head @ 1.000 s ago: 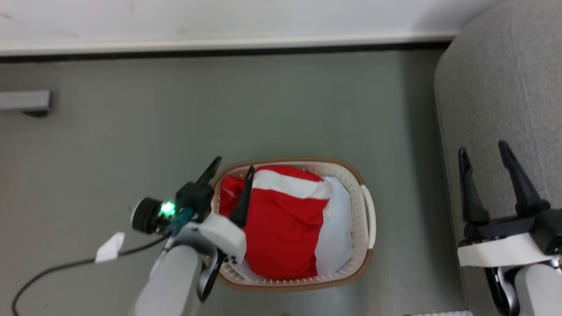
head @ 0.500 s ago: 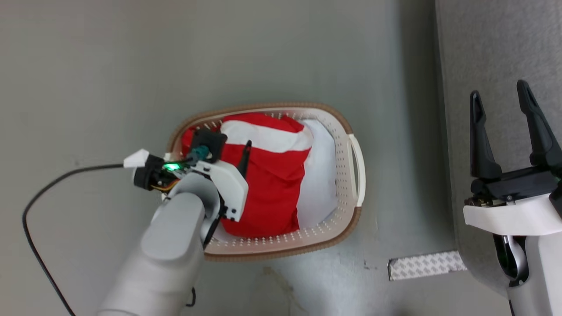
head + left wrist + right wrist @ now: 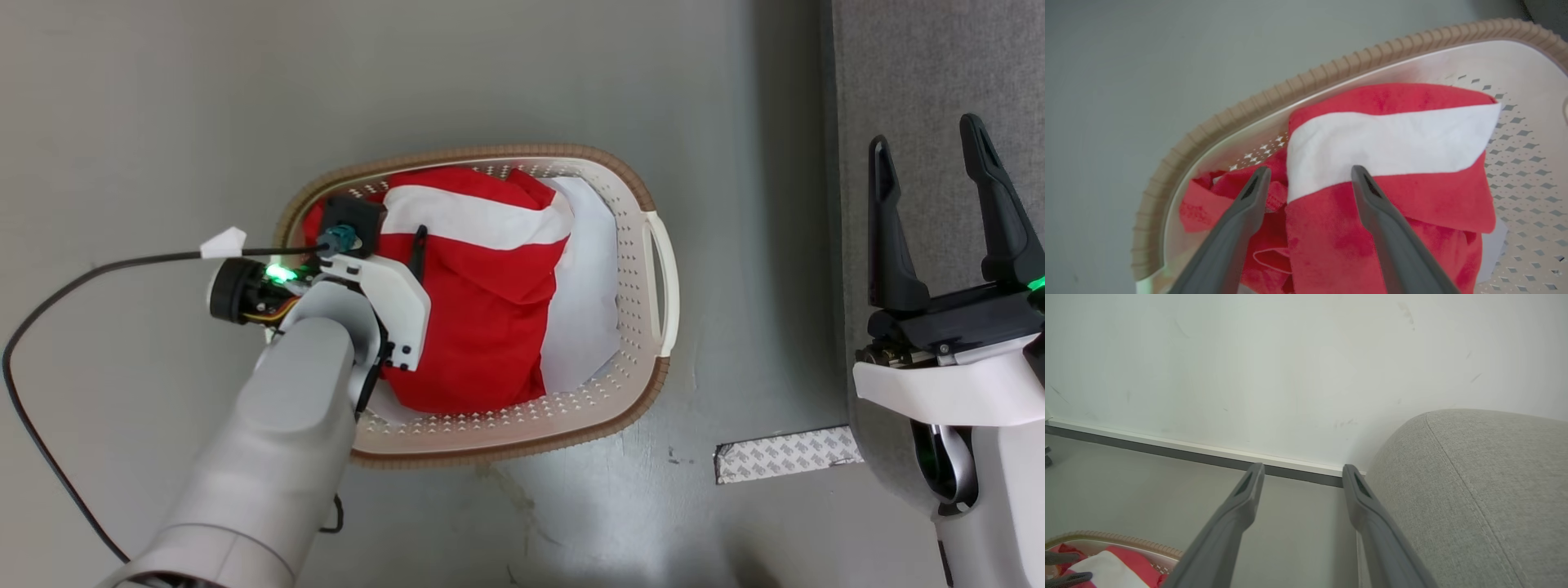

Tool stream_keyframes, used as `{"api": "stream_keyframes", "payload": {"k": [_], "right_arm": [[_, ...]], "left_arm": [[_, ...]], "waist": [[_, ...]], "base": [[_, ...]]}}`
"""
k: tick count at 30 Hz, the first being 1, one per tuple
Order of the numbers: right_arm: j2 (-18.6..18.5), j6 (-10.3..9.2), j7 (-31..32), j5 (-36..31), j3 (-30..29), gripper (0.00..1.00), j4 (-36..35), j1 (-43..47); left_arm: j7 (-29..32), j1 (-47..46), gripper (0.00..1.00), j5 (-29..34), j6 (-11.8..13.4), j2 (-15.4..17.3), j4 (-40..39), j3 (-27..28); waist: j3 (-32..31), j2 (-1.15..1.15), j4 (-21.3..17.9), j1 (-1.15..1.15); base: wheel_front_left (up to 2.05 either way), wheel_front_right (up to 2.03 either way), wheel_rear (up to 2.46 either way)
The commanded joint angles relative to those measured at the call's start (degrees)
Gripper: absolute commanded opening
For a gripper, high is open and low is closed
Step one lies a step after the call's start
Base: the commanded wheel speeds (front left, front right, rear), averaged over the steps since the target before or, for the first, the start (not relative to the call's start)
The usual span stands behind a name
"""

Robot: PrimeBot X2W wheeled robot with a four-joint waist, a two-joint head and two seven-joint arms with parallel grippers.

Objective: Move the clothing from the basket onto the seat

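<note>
The clothing (image 3: 482, 327) is all in the basket (image 3: 629, 327): a heap of bright red fabric with a broad white band across its top. It fills the basket's left and middle, and a pale sheet (image 3: 588, 310) shows along the right side. In the left wrist view I can make out a second, crumpled bit of red tucked against the brown rim beside the main fold.

My left hand (image 3: 1310, 169) hangs over that heap with its fingers spread wide and nothing between them. One finger points at the crumpled piece, the other at the red cloth just below the band. I cannot tell whether the tips are touching the fabric yet.

The basket sits on the grey floor (image 3: 490, 73), with the seat (image 3: 939, 49) just to its right across a narrow gap. What I can see of the cushion is bare. My right hand (image 3: 924, 135) is parked over the seat's edge, also wide and empty.

I judge this to be the reach for the first grab, with nothing moved across so far. Next I would ease the left hand down until both fingers sink into the red, then close on a thick fold. The grip should miss the pale sheet and stay off the perforated wall. After that comes a lift high enough to clear the rim before swinging right.
</note>
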Motion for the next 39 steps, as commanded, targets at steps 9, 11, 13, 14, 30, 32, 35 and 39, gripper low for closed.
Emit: {"api": "stream_keyframes", "payload": {"k": [9,11,13,14,30,32,35,39], "right_arm": [[0.8,-0.12,0.0,1.4,0.6,1.0,-0.1,-1.4],[0.8,-0.12,0.0,1.6,0.6,1.0,0.0,-1.7],[1.0,-0.12,0.0,1.7,0.6,1.0,0.2,-1.8],[1.0,-0.12,0.0,1.7,0.6,1.0,0.3,-1.9],[0.0,-0.12,0.0,1.2,-2.0,1.0,6.0,7.1],[-0.1,-0.12,0.0,1.4,-2.4,1.0,6.9,9.1],[0.0,-0.12,0.0,2.1,-3.1,1.0,8.0,11.9],[0.1,-0.12,0.0,2.1,-2.9,1.0,8.9,14.7]], "left_arm": [[0.2,-3.0,1.0,-1.2,-1.2,0.8,3.7,-0.2],[0.2,-3.4,1.0,-1.3,-1.6,0.7,4.4,-0.5],[0.2,-3.6,0.49,-1.2,-1.9,0.7,5.0,-0.9],[0.0,-3.7,0.0,-1.2,-2.2,0.8,5.2,-1.1],[-6.6,8.0,0.0,-9.9,-7.0,-0.4,0.0,-1.3],[-6.1,10.8,0.0,-12.3,-7.7,-0.4,-3.2,-2.3],[-4.6,14.5,0.0,-15.2,-8.1,-0.4,-8.5,-3.8],[-3.2,19.0,0.0,-17.5,-8.1,1.2,-16.9,-3.8]], "waist": [[2.1,0.0,-1.3,-0.01],[2.4,0.0,-1.6,-0.01],[2.6,0.0,-1.8,-0.01],[2.7,0.0,-1.9,-0.01],[-16.1,0.0,3.6,-0.01],[-19.5,0.0,4.4,-0.01],[-24.0,0.0,5.6,-0.01],[-29.0,0.0,6.4,-0.01]], "base": [[0.0,0.0,0.0],[0.0,0.0,0.0],[0.0,0.0,0.0],[0.0,0.0,0.0],[0.0,0.0,0.0],[0.0,0.0,0.0],[0.0,0.0,0.0],[0.0,0.0,0.0]]}}
